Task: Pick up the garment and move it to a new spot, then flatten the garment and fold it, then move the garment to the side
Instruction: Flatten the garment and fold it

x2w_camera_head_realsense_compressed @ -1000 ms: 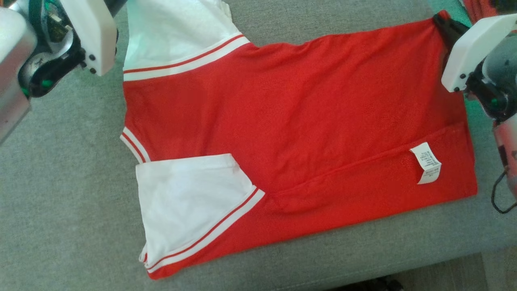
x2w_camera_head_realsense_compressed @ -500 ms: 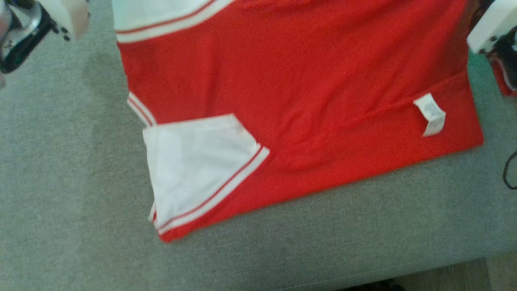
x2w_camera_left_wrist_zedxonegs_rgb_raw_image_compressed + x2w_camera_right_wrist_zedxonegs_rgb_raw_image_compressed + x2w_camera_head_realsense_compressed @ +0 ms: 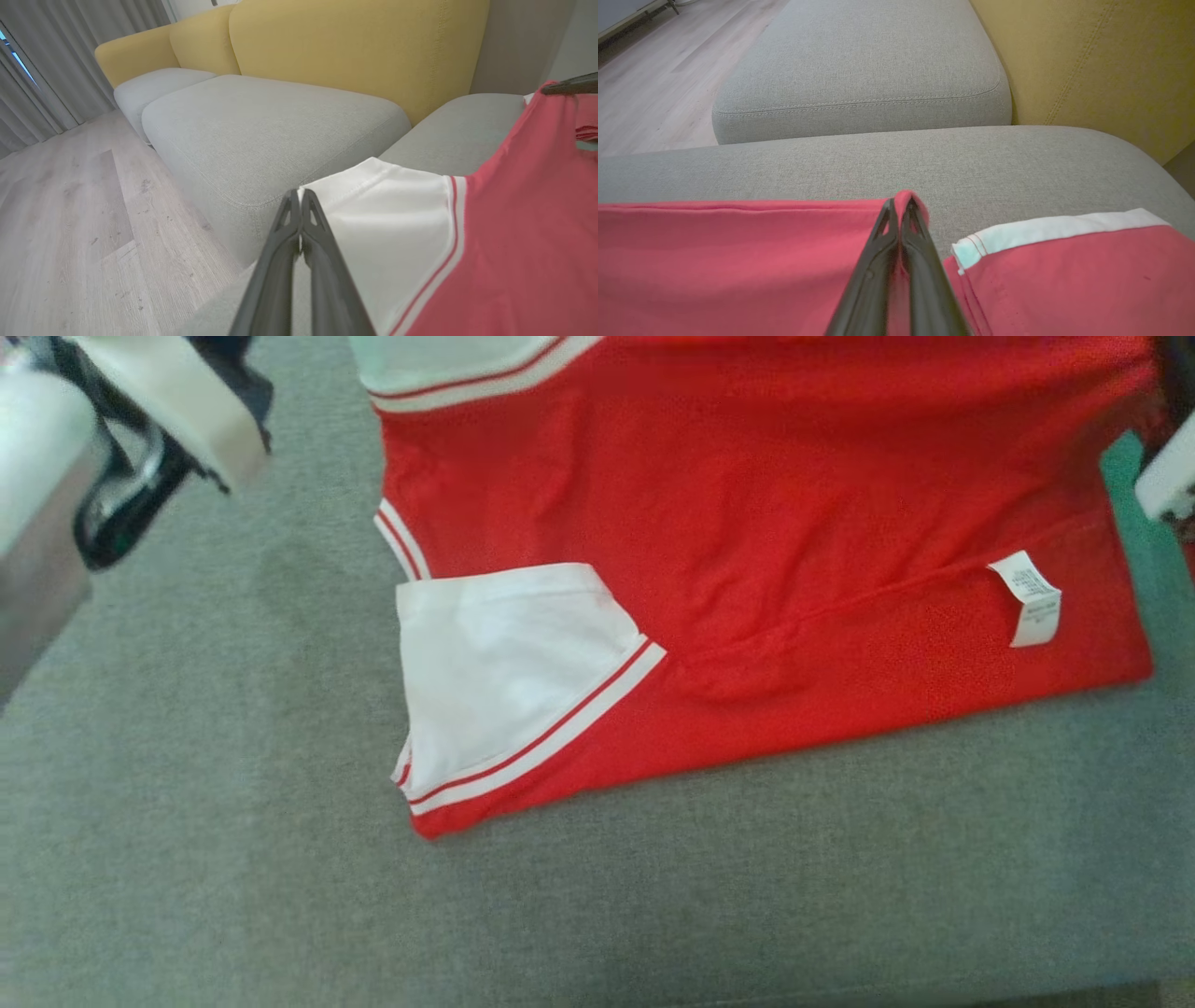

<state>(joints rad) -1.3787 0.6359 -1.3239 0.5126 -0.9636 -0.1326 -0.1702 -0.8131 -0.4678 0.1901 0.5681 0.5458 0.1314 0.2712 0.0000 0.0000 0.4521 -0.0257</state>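
Gripping the red shirt at two points. On the left, clamped with the left gripper on the edge of the far white sleeve, fingers pressed together on the cloth. On the right, pinched shut with the right gripper on a red hem corner, wrapped over the tips. Stretched between the two along the far edge. Lying flat at the near half on the grey sofa seat cushion, with the near white sleeve folded onto the red body and a white care label flipped up near the right hem. Beyond, a yellow backrest; off to the left, pale wood flooring.
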